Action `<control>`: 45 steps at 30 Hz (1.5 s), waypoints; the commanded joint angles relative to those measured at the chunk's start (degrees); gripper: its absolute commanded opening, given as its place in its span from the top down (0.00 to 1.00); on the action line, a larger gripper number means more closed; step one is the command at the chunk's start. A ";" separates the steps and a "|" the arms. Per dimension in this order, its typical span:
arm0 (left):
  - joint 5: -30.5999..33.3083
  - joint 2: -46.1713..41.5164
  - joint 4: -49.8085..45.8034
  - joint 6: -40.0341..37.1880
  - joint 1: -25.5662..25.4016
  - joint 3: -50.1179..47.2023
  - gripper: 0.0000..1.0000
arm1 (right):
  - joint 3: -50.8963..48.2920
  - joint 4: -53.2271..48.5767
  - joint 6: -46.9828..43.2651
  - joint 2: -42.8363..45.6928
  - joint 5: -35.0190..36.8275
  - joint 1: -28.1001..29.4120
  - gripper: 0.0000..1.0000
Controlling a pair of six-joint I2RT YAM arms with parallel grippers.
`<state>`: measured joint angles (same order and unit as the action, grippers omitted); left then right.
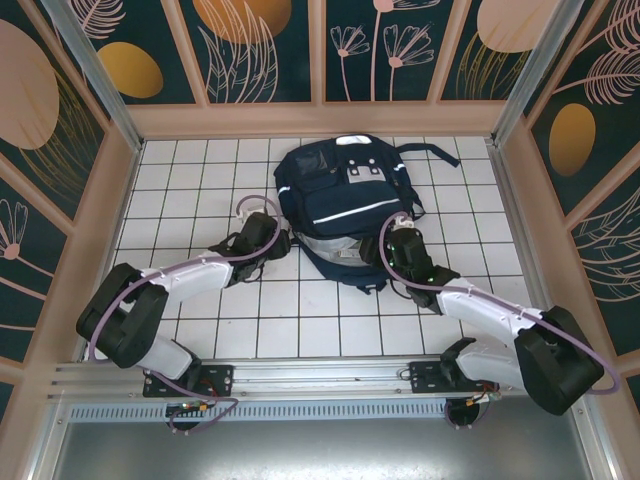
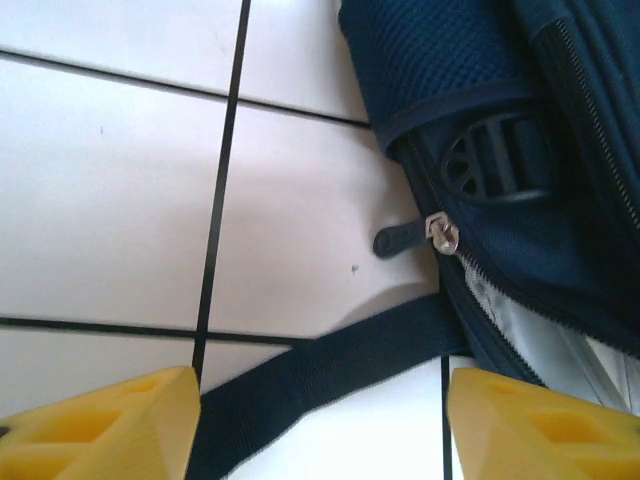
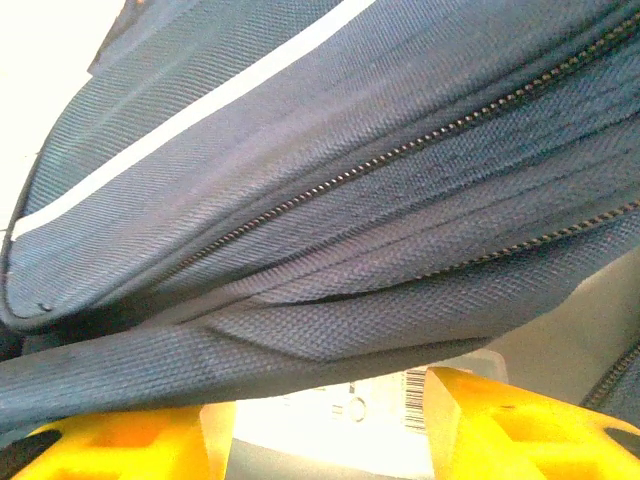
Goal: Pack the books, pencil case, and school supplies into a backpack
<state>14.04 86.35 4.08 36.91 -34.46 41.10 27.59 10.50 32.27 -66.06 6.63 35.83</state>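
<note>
Setting: white tiled tabletop (image 1: pixel 200 190) boxed in by dark floral walls (image 1: pixel 260 50).
Backpack: the navy backpack (image 1: pixel 335 185) lies at 12 o'clock from my arm bases, mouth facing me.
Left tool: the left tool (image 2: pixel 322 400) sits at the bag's 8 o'clock edge, jaws apart and empty, over a dark strap (image 2: pixel 330 350). The zipper pull (image 2: pixel 400 240) lies at 1 o'clock from it.
Right tool: the right tool (image 3: pixel 330 410) is at the bag's 4 o'clock edge with fabric draped over it. I cannot tell whether it pinches.
Inside: a white barcoded label (image 3: pixel 400 395) shows.
Risk: closing here, I would likely catch the strap, not the pull. If the right side slips, the mouth may sag and the zipper snag.
</note>
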 commanded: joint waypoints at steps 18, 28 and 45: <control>-3.48 11.44 17.13 -29.01 -0.09 -0.60 0.53 | -2.19 2.82 -2.48 7.30 0.05 0.53 0.46; 1.95 17.88 20.33 -29.69 -0.04 2.52 0.54 | -3.60 4.52 -2.74 7.55 -1.09 0.55 0.46; -2.08 2.79 18.34 -23.47 -0.08 -4.24 0.45 | -11.60 5.60 9.80 16.19 -5.46 1.06 0.25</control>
<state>12.25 91.44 22.09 10.74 -34.50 39.03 18.09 13.91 36.73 -52.88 3.84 36.38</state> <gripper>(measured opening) 0.549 0.746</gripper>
